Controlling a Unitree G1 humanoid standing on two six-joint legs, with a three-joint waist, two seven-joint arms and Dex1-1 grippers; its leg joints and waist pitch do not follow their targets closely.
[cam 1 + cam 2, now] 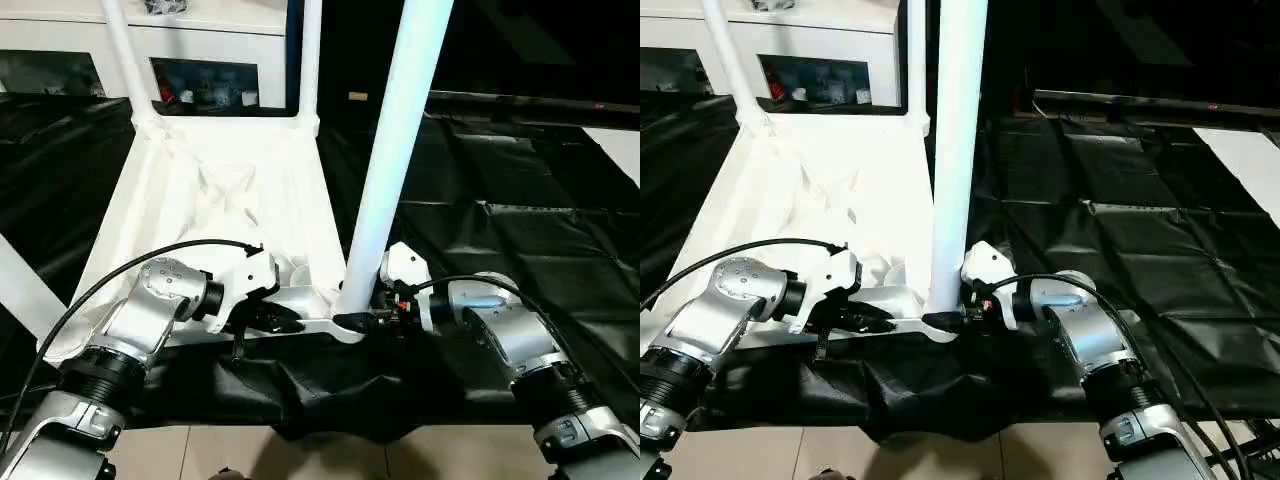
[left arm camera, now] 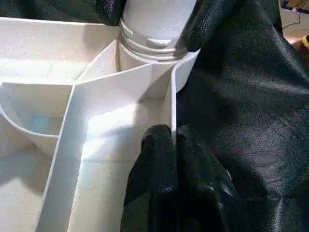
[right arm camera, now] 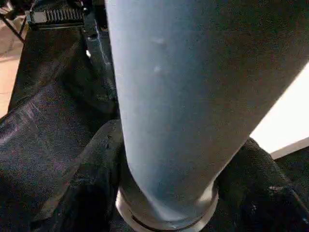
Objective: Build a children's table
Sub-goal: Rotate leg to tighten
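Observation:
The children's table top (image 1: 200, 190) lies upside down on black cloth, ribbed underside up. White legs stand in the far left (image 1: 125, 50) and far right (image 1: 310, 60) corner sockets, and another leg (image 1: 20, 285) crosses the left edge. A further leg (image 1: 395, 150) stands upright in the near right socket. My right gripper (image 1: 352, 322) is shut on this leg's base, a black finger (image 3: 94, 174) on each side. My left gripper (image 2: 172, 137) is shut on the top's thin near rim, just left of that socket.
A white cabinet (image 1: 200, 60) with glass doors stands behind the table. Black cloth (image 1: 500, 230) covers the ground to the right and bunches up below the near rim. Pale tile floor (image 1: 330, 455) shows at the front.

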